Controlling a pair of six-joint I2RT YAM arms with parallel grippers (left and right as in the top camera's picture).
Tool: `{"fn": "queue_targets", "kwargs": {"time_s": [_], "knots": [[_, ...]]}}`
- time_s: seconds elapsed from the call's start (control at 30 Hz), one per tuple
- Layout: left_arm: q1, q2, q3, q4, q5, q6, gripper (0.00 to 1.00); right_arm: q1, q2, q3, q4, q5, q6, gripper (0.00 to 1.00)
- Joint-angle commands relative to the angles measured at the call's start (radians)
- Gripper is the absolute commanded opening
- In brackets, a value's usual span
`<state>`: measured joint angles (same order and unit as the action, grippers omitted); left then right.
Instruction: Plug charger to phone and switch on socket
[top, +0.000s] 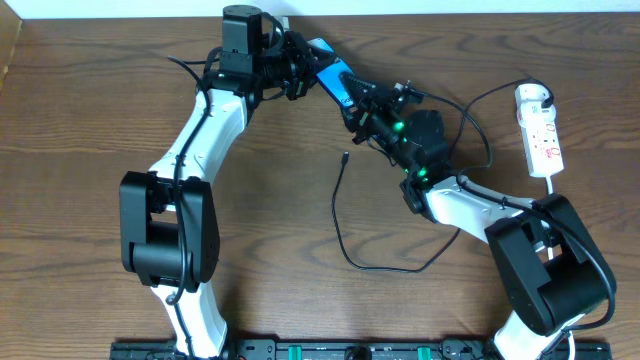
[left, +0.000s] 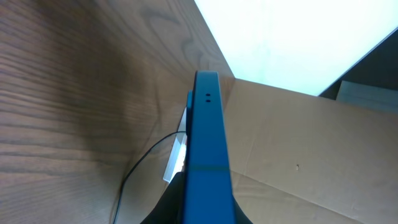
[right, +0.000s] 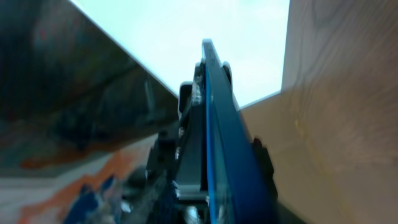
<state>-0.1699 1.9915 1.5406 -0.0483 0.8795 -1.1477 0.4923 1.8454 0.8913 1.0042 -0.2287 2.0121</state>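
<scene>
The phone (top: 332, 75), blue-screened, is held off the table at the back centre between both grippers. My left gripper (top: 300, 72) is shut on its upper-left end; in the left wrist view the phone (left: 208, 137) shows edge-on between the dark fingers (left: 208, 202). My right gripper (top: 362, 108) is opening at its lower-right end; it shows edge-on in the right wrist view (right: 221, 137) between the fingers (right: 224, 180). The charger cable (top: 340, 225) loops on the table, its connector tip (top: 345, 156) lying free. Its white plug head (top: 532, 96) sits in the socket (top: 545, 140) at the right.
The black cable runs under my right arm toward the power strip, whose white cord (top: 553, 185) trails to the front right. A white surface lies past the table's back edge. The arm base rail (top: 350, 350) runs along the front edge.
</scene>
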Motion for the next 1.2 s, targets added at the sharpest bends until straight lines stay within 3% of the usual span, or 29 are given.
{"fn": "queue_targets", "kwargs": {"time_s": [0.0, 0.17, 0.37, 0.57, 0.7, 0.97, 1.17], "knots": [[0.031, -0.015, 0.021, 0.005, 0.002, 0.01, 0.07, 0.002, -0.002, 0.024, -0.002, -0.006, -0.034, 0.6], [0.091, -0.015, 0.021, 0.005, 0.084, 0.055, 0.07, -0.018, -0.002, 0.024, -0.027, 0.001, -0.184, 0.99], [0.2, -0.015, 0.021, 0.005, 0.309, 0.14, 0.08, -0.069, -0.002, 0.024, -0.189, -0.065, -0.533, 0.99], [0.311, -0.015, 0.021, 0.005, 0.562, 0.149, 0.07, -0.086, -0.002, 0.024, -0.313, -0.302, -0.895, 0.99], [0.352, -0.015, 0.021, 0.006, 0.652, 0.152, 0.07, -0.085, -0.002, 0.039, -0.455, -0.341, -0.987, 0.99], [0.363, -0.015, 0.021, 0.005, 0.669, 0.217, 0.07, -0.074, -0.002, 0.345, -1.19, -0.24, -1.344, 0.99], [0.36, -0.015, 0.021, 0.005, 0.669, 0.22, 0.07, -0.05, -0.002, 0.588, -1.569, -0.059, -1.469, 0.99]]}}
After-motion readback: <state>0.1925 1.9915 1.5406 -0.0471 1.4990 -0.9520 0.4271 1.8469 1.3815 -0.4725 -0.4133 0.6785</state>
